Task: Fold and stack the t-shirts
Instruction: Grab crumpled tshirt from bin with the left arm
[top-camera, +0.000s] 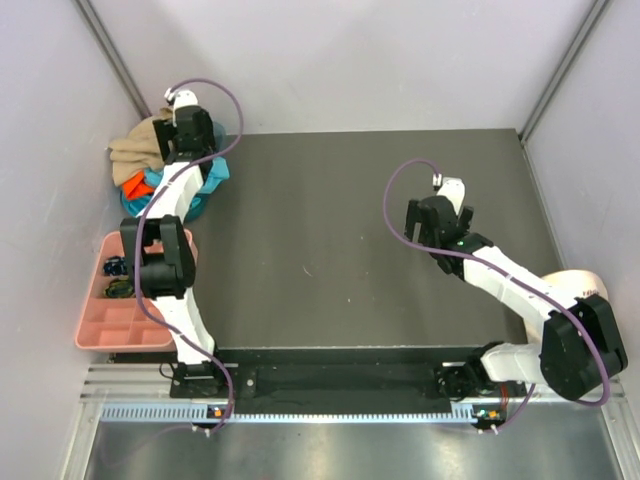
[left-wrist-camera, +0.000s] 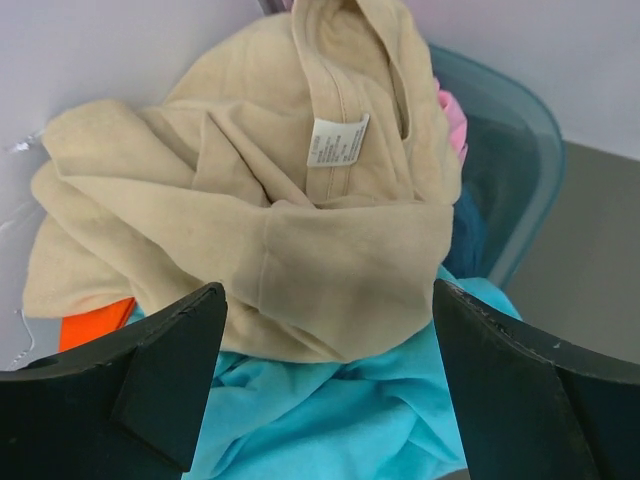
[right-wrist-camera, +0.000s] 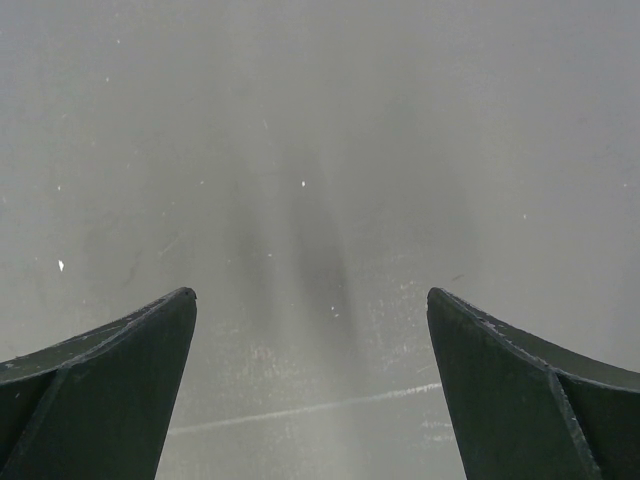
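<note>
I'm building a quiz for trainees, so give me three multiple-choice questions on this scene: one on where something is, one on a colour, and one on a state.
1. Where is the shirt pile?
A. far left corner
B. centre
C. near right corner

2. What colour is the top shirt?
A. pink
B. tan
C. orange

3. How is the left hand?
A. shut on a shirt
B. open above the pile
C. open over bare table

Answers:
1 A: the top view shows the pile at the far left corner.
2 B: tan cloth with a white label lies over the turquoise shirt.
3 B: the left wrist view shows its fingers spread apart, with the pile below them.
</note>
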